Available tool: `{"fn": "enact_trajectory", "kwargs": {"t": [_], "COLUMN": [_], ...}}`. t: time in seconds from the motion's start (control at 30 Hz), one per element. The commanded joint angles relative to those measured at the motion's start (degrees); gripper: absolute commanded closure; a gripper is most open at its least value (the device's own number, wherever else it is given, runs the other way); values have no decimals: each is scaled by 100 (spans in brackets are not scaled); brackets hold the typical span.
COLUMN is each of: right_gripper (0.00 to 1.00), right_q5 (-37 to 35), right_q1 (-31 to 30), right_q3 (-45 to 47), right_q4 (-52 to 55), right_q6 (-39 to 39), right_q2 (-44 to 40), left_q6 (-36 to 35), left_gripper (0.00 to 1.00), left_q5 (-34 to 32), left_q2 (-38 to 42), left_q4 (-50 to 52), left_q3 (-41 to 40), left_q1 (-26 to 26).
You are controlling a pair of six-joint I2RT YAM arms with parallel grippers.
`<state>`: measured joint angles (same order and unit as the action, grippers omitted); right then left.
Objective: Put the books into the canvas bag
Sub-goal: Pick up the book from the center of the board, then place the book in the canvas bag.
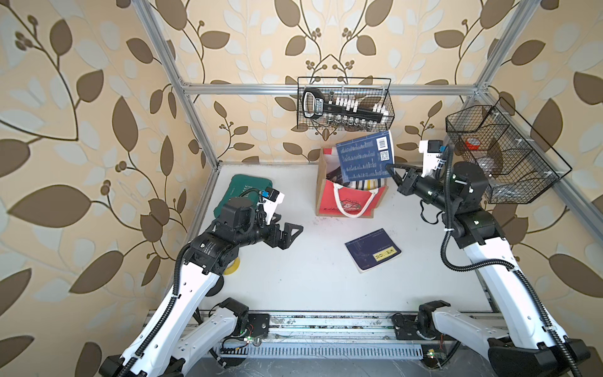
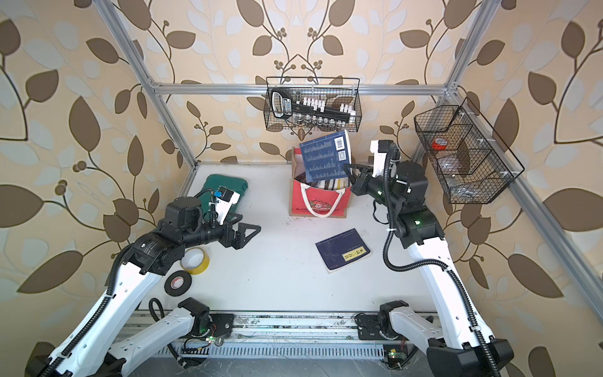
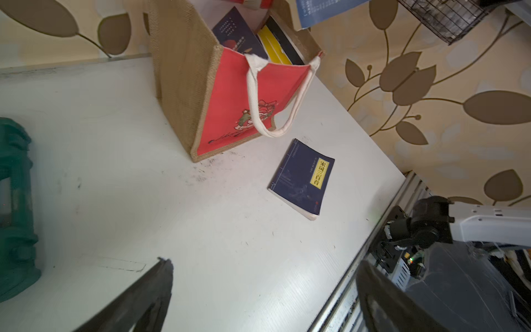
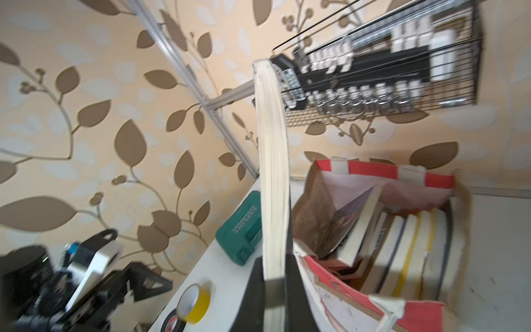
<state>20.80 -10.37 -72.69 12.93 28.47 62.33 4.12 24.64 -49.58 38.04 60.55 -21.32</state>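
The canvas bag stands upright at the back of the table, with several books standing inside it. My right gripper is shut on the edge of a blue book, held upright above the bag's open mouth. A navy book with a yellow label lies flat on the table in front of the bag. My left gripper hovers open and empty left of that book.
A green tool case lies at the back left. A yellow tape roll and a black one sit near the left arm. One black wire basket hangs on the back wall above the bag, another on the right wall.
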Motion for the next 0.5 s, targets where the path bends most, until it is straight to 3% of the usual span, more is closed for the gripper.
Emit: {"fn": "enact_trajectory", "kwargs": {"t": [0.0,0.47], "right_gripper": [100,100], "right_q5": [-1225,-649], "right_q1": [-6,-50], "right_q3": [-237,-114], "right_q4": [200,-649], "right_q6": [379,1123], "right_q2": [263,1560], "left_q6": [118,156], "left_gripper": [1,1], "left_q5": [-197,-145], "left_q2": [36,65], "left_q4": [-245,-284], "left_q3": [-66,-115], "left_q1": [84,168]}}
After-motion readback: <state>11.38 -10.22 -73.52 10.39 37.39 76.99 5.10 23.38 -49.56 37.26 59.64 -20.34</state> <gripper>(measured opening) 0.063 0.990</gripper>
